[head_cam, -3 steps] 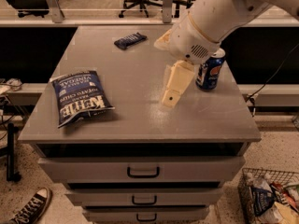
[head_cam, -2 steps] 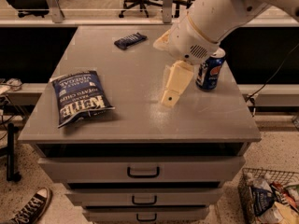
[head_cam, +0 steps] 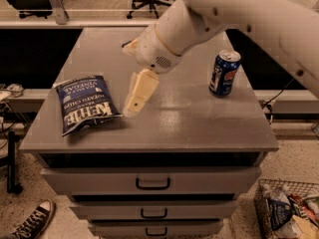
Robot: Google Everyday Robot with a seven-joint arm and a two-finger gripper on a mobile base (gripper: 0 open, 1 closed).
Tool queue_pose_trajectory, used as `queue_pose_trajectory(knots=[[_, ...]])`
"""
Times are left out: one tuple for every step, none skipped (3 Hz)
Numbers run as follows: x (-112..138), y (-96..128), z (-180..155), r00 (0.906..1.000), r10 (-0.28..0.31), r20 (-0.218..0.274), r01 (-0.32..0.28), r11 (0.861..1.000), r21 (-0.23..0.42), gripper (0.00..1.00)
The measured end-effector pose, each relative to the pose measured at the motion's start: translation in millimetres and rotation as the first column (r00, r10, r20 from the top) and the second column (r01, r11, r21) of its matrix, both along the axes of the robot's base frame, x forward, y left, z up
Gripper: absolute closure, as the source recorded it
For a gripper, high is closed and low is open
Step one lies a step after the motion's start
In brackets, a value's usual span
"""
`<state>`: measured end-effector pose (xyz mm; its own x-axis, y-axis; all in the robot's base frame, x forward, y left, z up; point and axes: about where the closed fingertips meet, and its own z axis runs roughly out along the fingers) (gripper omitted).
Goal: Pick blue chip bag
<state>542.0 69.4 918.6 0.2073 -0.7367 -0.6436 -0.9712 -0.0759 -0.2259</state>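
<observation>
The blue chip bag (head_cam: 85,103), dark blue with white "KETTLE" lettering, lies flat on the left part of the grey cabinet top (head_cam: 189,123). My gripper (head_cam: 132,108) hangs from the white arm (head_cam: 174,29), points down at the cabinet top, and is just right of the bag's right edge, close to it. It holds nothing that I can see.
A blue Pepsi can (head_cam: 224,73) stands upright at the right of the cabinet top. Drawers with dark handles (head_cam: 152,184) are below. A wire basket of packets (head_cam: 289,208) sits on the floor at the right, a sneaker (head_cam: 35,223) at the left. Office chairs stand behind.
The arm and gripper have moved left from beside the can to just right of the chip bag. The small wrapper at the back is now covered by the arm.
</observation>
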Motion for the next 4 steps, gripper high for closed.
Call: queue_pose_trajectory(knots=[[16, 59, -22, 0.9972, 0.068, -0.031, -0.065, 0.995, 0.074, 0.00], [23, 90, -47, 0.9938, 0.092, -0.063, -0.085, 0.991, 0.101, 0.00], [23, 109, -67, 0.9871, 0.114, -0.113, -0.103, 0.990, 0.102, 0.17], [20, 114, -78, 0.9828, 0.119, -0.141, -0.107, 0.990, 0.094, 0.41]])
